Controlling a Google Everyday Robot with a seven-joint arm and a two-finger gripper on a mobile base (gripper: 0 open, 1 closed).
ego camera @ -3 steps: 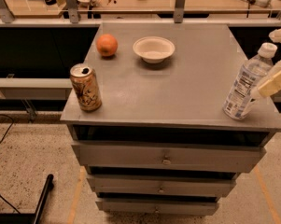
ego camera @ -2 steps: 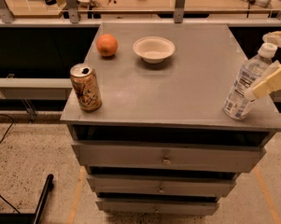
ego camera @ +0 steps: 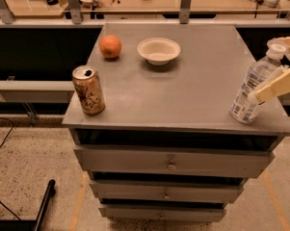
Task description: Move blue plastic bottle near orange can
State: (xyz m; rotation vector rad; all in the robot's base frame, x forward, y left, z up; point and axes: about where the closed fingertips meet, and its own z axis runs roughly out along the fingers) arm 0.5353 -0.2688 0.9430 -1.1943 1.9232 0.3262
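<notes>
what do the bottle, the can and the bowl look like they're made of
Blue plastic bottle: clear, glossy plastic, likely; the table shows through it. Orange can: metal, probably aluminium; shiny silver top with an opening. Bowl: matte off-white, perhaps paper or foam; unclear. Gripper: at the bottle, right table edge.

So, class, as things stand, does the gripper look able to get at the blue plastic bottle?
Probably yes. The gripper is at the table's right edge, overlapping the blue plastic bottle in this view. Nothing stands between them; bowl, orange fruit and orange can sit far to its left.
</notes>
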